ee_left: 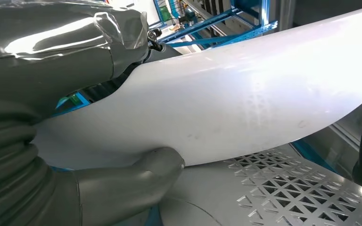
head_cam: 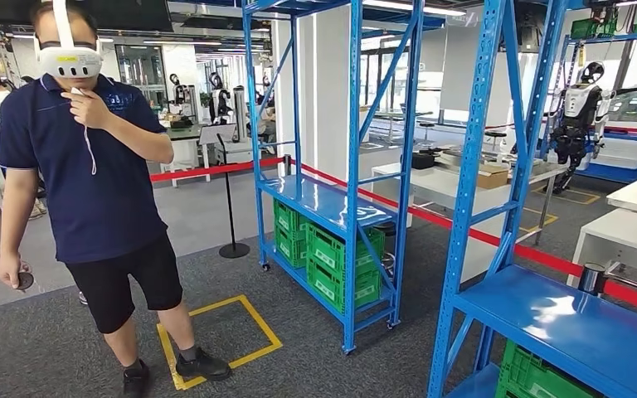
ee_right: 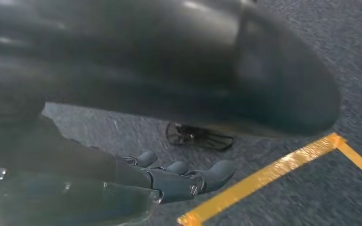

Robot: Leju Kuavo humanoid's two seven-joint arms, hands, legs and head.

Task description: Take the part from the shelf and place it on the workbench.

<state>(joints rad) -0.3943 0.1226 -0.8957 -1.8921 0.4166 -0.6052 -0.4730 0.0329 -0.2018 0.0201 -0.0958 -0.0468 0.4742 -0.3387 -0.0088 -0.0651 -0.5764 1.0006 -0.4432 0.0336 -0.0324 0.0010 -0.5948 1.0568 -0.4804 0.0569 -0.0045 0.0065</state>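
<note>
Left hand (ee_left: 82,155): seen close in the left wrist view, pressed against a white curved body panel; the grey thumb (ee_left: 160,162) lies along the panel's edge; whether the fingers clasp anything I cannot tell.
Right hand (ee_right: 179,179): hangs over grey carpet (ee_right: 311,94) beside a yellow tape line (ee_right: 268,176), fingers stretched and slightly apart, nothing in them.
Part (head_cam: 590,278): the large white curved panel at the left hand.
Person (head_cam: 91,191): stands left, wearing a headset, one hand raised to the chin.
Far rack (head_cam: 332,166): green crates (head_cam: 332,261) on its lowest level.
</note>
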